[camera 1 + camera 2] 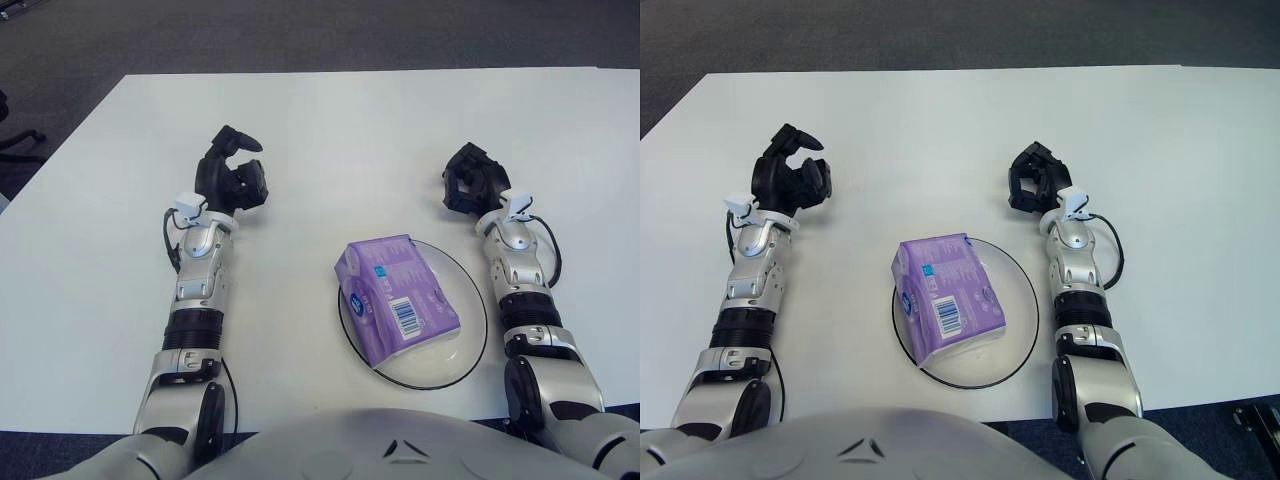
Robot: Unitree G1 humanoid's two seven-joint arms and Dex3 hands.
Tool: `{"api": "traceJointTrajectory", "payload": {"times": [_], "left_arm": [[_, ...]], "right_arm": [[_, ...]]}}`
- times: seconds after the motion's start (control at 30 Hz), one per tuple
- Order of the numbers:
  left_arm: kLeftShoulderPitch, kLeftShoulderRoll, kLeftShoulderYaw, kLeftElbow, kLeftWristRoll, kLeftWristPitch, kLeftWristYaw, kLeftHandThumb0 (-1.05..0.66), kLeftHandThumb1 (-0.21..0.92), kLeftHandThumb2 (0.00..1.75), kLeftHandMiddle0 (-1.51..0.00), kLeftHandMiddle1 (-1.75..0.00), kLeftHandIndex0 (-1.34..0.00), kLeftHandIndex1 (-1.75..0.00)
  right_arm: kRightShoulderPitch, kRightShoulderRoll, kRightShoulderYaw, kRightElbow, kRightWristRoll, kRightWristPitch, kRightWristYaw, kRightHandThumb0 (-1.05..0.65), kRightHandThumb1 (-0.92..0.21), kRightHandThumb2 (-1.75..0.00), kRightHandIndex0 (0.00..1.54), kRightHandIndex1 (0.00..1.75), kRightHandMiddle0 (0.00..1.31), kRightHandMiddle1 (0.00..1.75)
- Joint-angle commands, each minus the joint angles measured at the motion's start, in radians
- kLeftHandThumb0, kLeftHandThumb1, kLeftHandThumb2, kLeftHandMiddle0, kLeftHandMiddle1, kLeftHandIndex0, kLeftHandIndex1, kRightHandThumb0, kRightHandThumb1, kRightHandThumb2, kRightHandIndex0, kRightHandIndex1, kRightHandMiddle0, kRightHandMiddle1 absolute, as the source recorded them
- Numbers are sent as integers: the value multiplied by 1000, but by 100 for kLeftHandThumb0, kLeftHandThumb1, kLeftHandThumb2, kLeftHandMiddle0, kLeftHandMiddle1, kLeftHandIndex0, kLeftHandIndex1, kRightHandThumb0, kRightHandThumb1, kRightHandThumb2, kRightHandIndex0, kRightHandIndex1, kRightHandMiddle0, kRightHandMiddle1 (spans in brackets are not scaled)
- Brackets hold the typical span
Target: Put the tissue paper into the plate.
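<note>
White tabletop (350, 130) fills most of the scene, with dark grey carpet (300, 35) beyond its far edge. At the left, the left hand (232, 178) shows over the table, well apart from the plate; its dark fingers are loosely curled with one raised above the palm, and they hold nothing. Nearer the middle sits the tissue paper (397, 296), a soft purple plastic pack with a white barcode label on its near side and a small blue panel on top. It lies tilted inside the plate (470, 345), a clear round dish with a thin dark rim, and its left edge reaches the rim on that side. At the right, the right hand (473, 180) shows just beyond the plate's far right rim, its fingers curled inward, gripping nothing.
</note>
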Motion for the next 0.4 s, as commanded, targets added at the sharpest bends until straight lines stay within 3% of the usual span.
{"api": "traceJointTrajectory", "payload": {"times": [0.0, 0.37], "left_arm": [[183, -111, -19, 103, -13, 34, 19, -48, 33, 131, -135, -175, -61, -175], [189, -106, -25, 85, 2, 81, 38, -48, 33, 130, -133, -175, -60, -175]], "right_arm": [[126, 41, -4, 81, 15, 0, -4, -43, -47, -113, 128, 175, 49, 175], [131, 45, 5, 80, -6, -11, -38, -44, -44, -117, 126, 175, 52, 175]]}}
